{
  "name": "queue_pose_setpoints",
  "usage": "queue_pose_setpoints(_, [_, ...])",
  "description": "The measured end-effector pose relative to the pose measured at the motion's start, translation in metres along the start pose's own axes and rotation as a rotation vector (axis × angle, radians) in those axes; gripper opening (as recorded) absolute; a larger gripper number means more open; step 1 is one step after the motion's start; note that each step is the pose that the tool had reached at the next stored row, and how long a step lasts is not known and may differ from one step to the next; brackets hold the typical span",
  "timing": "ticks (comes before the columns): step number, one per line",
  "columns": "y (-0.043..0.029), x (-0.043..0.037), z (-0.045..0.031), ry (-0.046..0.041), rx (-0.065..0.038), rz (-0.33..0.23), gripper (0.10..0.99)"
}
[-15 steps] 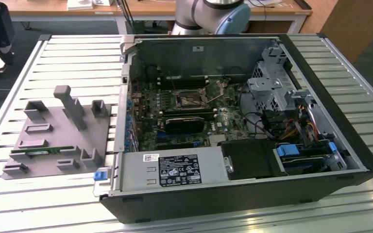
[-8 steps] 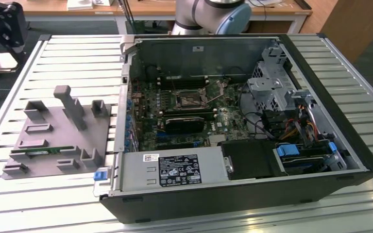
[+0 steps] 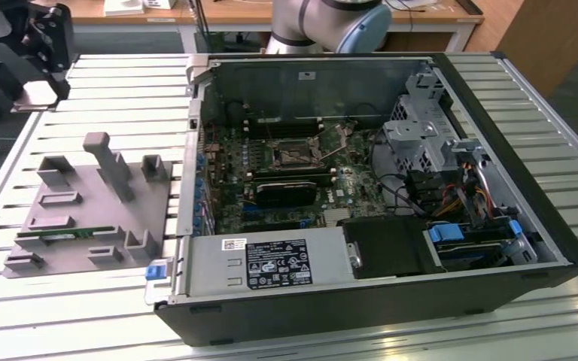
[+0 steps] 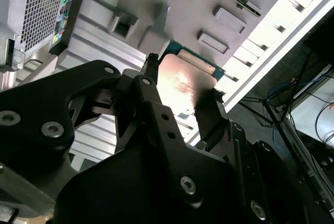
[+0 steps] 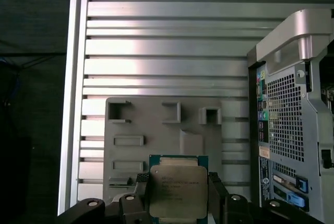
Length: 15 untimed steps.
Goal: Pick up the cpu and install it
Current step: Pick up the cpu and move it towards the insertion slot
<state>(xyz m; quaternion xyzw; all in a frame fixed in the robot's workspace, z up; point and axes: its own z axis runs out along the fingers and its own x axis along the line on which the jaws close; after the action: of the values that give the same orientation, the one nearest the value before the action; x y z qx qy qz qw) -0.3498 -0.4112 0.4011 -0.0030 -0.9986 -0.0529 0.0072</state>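
The black gripper (image 5: 177, 183) pinches the small, flat, square silver-grey cpu (image 5: 177, 197) with its green rim by two opposite edges, so the chip lies squarely between the fingertips, the grey plastic tray (image 5: 136, 130) beyond it.

The large grey plastic tray with upright posts (image 3: 88, 203) lies on the slatted aluminium table (image 3: 118, 90), at the exterior view's left of the open black computer case (image 3: 369, 320). A long green memory stick (image 3: 58, 233) lies in the tray. The small square metal-topped cpu (image 5: 177, 198) sits between the black gripper's (image 5: 178, 192) fingers, above the table.
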Motion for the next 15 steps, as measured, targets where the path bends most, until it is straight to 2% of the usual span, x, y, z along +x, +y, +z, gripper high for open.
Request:
queue_pose_setpoints(7, [0.0001,-0.0142,-0.0001,-0.0001,0.000,0.000,0.533])
queue_pose_setpoints(9, [0.0001,-0.0199,-0.0002,-0.0001,0.000,0.000,0.533])
queue_pose_setpoints(10, [0.0002,-0.0275,-0.0004,0.0001,0.000,0.000,0.533])
queue_pose_setpoints(15, [0.0003,-0.0379,-0.0004,-0.0004,0.000,0.000,0.533])
